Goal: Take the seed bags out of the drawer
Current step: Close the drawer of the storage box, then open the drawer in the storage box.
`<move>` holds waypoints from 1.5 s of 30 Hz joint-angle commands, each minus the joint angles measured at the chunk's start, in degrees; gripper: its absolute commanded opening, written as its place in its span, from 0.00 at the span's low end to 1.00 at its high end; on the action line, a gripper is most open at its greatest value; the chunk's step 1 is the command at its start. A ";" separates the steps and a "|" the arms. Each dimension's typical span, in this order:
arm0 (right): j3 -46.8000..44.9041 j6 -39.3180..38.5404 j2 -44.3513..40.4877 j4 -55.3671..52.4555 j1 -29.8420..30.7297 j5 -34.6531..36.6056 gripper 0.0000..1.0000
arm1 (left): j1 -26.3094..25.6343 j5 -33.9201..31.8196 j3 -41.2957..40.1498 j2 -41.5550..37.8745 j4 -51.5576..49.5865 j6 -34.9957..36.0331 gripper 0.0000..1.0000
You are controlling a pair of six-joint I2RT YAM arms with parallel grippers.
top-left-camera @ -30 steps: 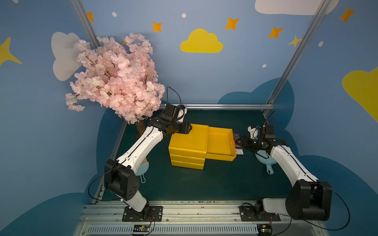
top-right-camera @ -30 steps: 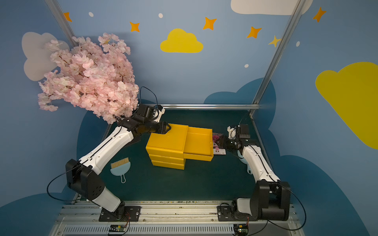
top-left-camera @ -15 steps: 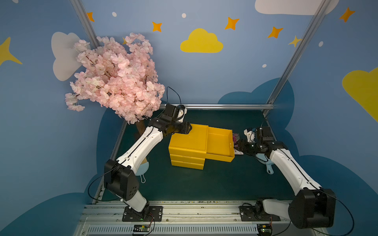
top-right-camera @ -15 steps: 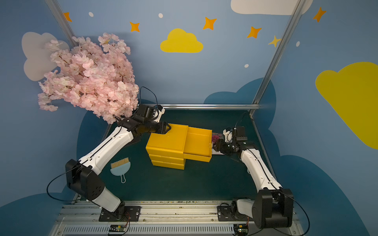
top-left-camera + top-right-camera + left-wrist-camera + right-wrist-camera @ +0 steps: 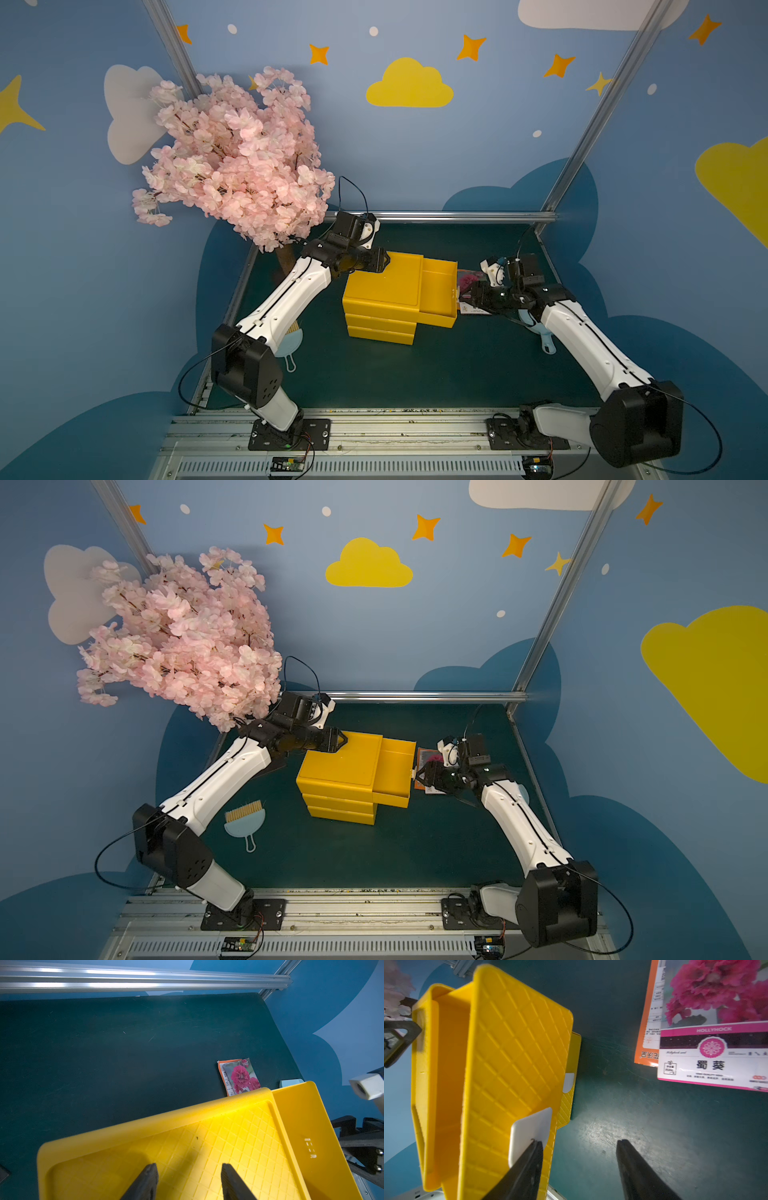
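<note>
Now that the right gripper [image 5: 579,1144] sits at the 3 o'clock face of the drawer [image 5: 436,318], rather than back over the bags as a second ago, the drawer sticks out of the cabinet [image 5: 382,286] a little less than in the earlier top views. Its jaws stand spread with nothing between them. In the right wrist view one finger appears to touch the white tab handle [image 5: 529,1132], and the other hangs over bare mat [image 5: 602,1095]. This reads as a push that slides the drawer shut, though I judge that from the shorter overhang alone.

The seed bags [image 5: 241,1076] lie flat on the mat at 3 o'clock of the drawer, just beyond its front and outside it. The right wrist view shows a pink-banded bag overlapping an orange-edged one. What shows of the drawer's floor in both top views is plain yellow, so the removal itself looks done and only tidying is left.

The left gripper [image 5: 189,1166] keeps its place at about 10 o'clock on the cabinet's top, jaws partly spread and pinching nothing. Whether its fingertips press the top I cannot tell. It probably steadies the cabinet against the push.
</note>
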 commanded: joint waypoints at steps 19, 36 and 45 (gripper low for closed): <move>12.54 8.66 16.07 12.23 12.42 -2.89 0.60 | 0.16 -0.93 -5.16 2.52 -12.62 -0.71 0.55; 2.52 11.00 9.03 15.35 9.21 -1.84 0.60 | 0.17 -1.19 -5.79 1.86 -12.40 -0.59 0.55; -14.32 24.77 5.87 38.30 5.78 -8.72 0.57 | 0.16 -1.63 -5.65 1.44 -12.96 -0.61 0.55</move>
